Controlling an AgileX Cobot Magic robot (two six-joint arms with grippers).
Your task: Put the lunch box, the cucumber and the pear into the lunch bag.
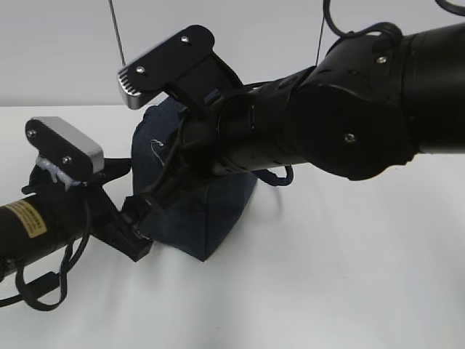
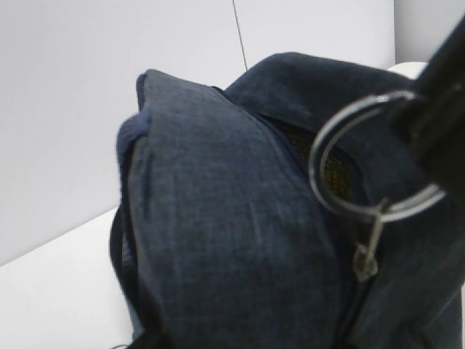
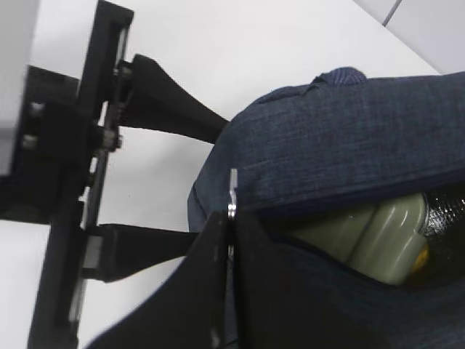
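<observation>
Lunch bag (image 1: pixel 211 211): no legible writing. Right pincer (image 3: pixel 231 218) clamped on zipper pull; left pincer unclear.

Looking like lab or robot test bench, not home. Plain white tabletop (image 1: pixel 349 291) filling lower frame, bare pale wall (image 1: pixel 58 43) running across top, thin dark panel seam (image 2: pixel 240 33) showing upper middle of left wrist view. Two black robot arms crowding centre, nothing domestic showing.
</observation>
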